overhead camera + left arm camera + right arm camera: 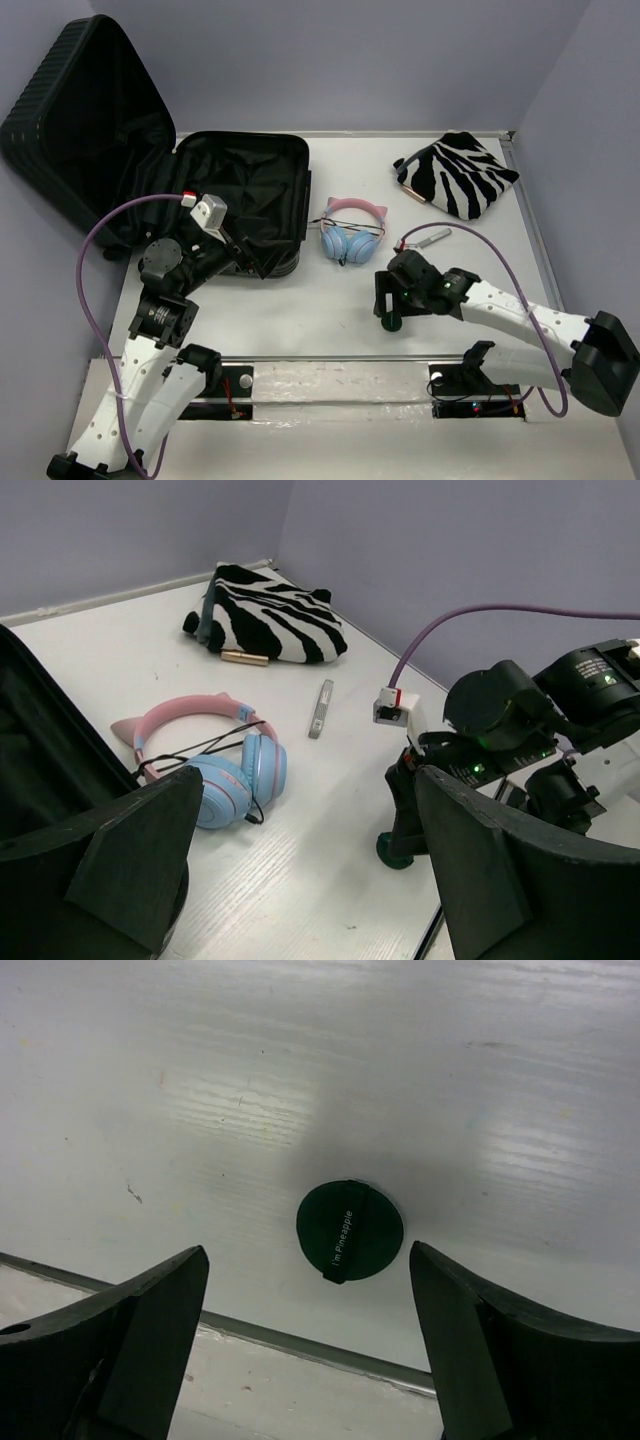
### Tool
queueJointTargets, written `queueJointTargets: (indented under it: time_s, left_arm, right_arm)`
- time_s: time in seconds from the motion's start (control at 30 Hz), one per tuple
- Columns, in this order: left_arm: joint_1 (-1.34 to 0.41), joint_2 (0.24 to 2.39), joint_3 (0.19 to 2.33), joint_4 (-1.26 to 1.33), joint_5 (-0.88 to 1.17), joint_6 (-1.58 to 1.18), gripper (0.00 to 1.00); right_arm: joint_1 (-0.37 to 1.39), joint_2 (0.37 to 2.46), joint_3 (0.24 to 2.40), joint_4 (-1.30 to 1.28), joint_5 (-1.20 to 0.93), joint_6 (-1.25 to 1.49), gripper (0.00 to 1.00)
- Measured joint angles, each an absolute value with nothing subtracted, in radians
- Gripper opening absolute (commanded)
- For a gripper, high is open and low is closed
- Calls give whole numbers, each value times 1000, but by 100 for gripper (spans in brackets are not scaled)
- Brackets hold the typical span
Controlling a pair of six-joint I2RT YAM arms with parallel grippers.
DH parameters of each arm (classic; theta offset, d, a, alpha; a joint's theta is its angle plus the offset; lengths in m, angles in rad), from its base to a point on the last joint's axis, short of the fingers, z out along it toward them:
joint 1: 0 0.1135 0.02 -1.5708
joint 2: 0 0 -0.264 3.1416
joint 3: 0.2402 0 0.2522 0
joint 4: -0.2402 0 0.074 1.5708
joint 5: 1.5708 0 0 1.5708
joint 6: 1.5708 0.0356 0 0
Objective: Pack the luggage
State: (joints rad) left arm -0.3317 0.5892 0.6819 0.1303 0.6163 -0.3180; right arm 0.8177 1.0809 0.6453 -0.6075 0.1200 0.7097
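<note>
The luggage [240, 190] lies open at the table's left, its ribbed lid [85, 120] leaning against the wall and its black lining bare. My left gripper [245, 258] hovers at the luggage's near right corner. In the left wrist view the left gripper [310, 780] stands open with nothing held between its fingers, and the luggage's edge [40, 760] is at the left. My right gripper [390, 305] points down over a small dark green disc [393, 322]. Seen from the right wrist, that gripper [308, 1255] is open, the disc [350, 1230] lying just beyond its fingertips, untouched.
Pink and blue cat-ear headphones [352, 232] lie right of the luggage. A zebra-striped pouch [457, 172] sits at the back right, a gold tube [412, 192] beside it. A thin silver bar [432, 237] lies behind the right gripper. A metal strip [300, 1342] edges the table near the disc.
</note>
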Motion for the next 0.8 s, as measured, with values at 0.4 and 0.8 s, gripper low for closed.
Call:
queueJointTargets:
  time_s: [0.4, 0.8]
  left_arm:
    - [-344, 585, 682, 130, 614, -315, 99]
    - [-353, 585, 682, 129, 612, -313, 99]
  right_arm:
    - [911, 1273, 688, -624, 205, 756, 51]
    - [911, 1372, 706, -627, 259, 767, 7]
